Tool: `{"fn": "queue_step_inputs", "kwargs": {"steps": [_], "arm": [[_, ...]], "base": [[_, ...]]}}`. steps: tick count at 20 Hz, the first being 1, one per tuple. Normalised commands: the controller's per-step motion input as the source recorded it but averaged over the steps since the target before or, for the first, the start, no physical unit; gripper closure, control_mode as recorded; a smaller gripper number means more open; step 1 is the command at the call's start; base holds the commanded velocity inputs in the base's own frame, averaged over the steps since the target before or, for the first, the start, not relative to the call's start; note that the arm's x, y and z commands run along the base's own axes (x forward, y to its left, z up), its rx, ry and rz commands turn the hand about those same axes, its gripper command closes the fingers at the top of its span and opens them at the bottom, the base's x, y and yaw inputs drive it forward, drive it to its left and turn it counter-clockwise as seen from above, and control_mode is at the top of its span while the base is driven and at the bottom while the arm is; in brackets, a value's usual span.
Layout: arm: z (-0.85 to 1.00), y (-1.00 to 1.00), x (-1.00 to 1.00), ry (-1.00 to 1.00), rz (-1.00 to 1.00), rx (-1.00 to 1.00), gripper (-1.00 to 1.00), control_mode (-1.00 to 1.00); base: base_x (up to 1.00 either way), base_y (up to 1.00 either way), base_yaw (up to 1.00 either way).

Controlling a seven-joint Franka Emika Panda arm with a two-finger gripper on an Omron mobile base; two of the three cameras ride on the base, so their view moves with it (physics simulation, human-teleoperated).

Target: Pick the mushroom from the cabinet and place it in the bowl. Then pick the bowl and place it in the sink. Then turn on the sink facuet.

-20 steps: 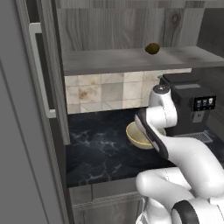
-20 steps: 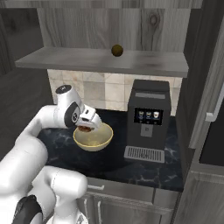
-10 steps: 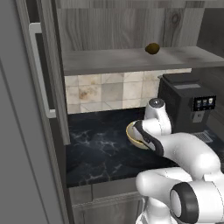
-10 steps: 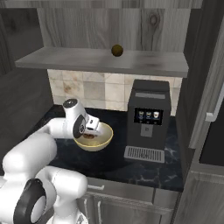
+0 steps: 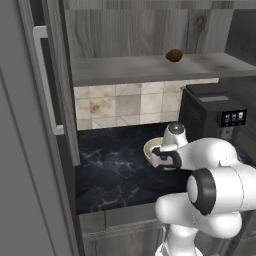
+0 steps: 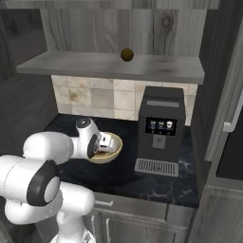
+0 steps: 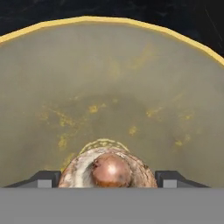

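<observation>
— While my claw (image 7: pixel 107 177) hangs low inside the bowl (image 7: pixel 131 78), what do you make of the mushroom (image 7: pixel 108 168)?

— It sits between my two dark tips, down in the bowl. My jaws stand wide, one on each side of it; whether they press it or it lies loose on the bowl's floor, I cannot tell.

— And how will it handle?

— Light, I judge, rounded and a bit soft. The bowl is the harder thing: glossy, deep, likely slippery and rigid, perhaps breakable if knocked against the sink.

— Where would you grip that?

— On the rim, one finger inside the wall and one outside, since it looks too wide to span. It stands on the dark counter (image 6: pixel 156 182), just beside the coffee machine (image 6: pixel 160 130), under the cabinet (image 6: pixel 109 66) shelf where the olive-brown lump (image 6: pixel 126 54) rests.
</observation>
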Motion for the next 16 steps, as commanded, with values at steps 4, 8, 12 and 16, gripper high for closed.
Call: {"fn": "queue_step_inputs", "kwargs": {"steps": [4, 8, 12, 16], "arm": [[-0.08, 0.0, 0.12, 0.0, 0.01, 0.0, 1.0, -1.0], [0.0, 0.0, 0.0, -0.02, 0.0, 0.0, -1.0, -1.0], [0.08, 0.0, -0.09, -0.07, 0.0, 0.0, -1.0, -1.0], [0.35, 0.0, -0.08, -0.05, 0.0, 0.0, -1.0, -1.0]], "base": [[0.0, 0.0, 0.0], [0.0, 0.0, 0.0], [0.0, 0.0, 0.0], [0.0, 0.0, 0.0]]}}
